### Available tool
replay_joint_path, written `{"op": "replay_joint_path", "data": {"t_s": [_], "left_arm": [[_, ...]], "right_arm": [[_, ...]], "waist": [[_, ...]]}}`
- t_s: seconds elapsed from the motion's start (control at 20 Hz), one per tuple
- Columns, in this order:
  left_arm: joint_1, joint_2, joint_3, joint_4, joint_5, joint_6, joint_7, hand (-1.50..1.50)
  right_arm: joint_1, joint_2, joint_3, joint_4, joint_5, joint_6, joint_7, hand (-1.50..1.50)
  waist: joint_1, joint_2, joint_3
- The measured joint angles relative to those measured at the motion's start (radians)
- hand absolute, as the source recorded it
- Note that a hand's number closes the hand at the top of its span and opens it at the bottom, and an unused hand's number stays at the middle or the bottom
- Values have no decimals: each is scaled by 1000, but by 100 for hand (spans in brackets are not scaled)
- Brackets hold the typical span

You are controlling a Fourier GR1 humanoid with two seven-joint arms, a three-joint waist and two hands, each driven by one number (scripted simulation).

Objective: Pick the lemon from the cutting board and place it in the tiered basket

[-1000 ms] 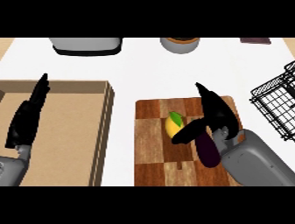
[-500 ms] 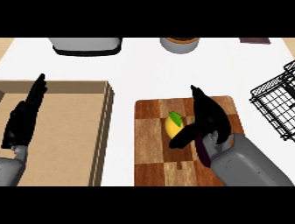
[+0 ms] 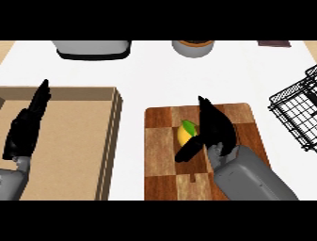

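Grey right forearm (image 3: 248, 176): enters from the lower edge, covers the near right part of the cutting board.
Cutting board (image 3: 164, 164): wooden, checkered in light and dark brown, lies on the white counter (image 3: 147, 75) between box and basket.
Right hand (image 3: 216, 128): hovers over the board's middle, straight fingers pointing away, thumb spread out to the left; pinches nothing.
Lemon (image 3: 184, 135): sits on the board, yellow with a green tip, in the crook between the right hand's thumb and fingers; contact cannot be told.
Left hand (image 3: 27, 127): rests with straight fingers pressed together, above the open cardboard box (image 3: 112, 141).
Tiered basket (image 3: 306, 110): black wire, stands at the right edge, well apart from the lemon.
Far edge: holds a grey toaster (image 3: 91, 48) and a round bowl (image 3: 194, 48).
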State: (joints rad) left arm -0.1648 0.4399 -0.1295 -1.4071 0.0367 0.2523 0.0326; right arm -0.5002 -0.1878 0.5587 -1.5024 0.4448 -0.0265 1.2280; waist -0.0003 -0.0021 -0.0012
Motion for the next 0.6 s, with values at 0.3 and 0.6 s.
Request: {"op": "replay_joint_path", "data": {"t_s": [0.3,0.6], "left_arm": [[6,-7,9,-6,-13,-6,2,0],[-7,-14,26,-1,-22,-23,13,0]], "right_arm": [[16,46,-43,68,35,7,-25,-150],[35,95,-75,114,69,19,-47,-150]], "waist": [[2,1,1],[1,1,1]]}}
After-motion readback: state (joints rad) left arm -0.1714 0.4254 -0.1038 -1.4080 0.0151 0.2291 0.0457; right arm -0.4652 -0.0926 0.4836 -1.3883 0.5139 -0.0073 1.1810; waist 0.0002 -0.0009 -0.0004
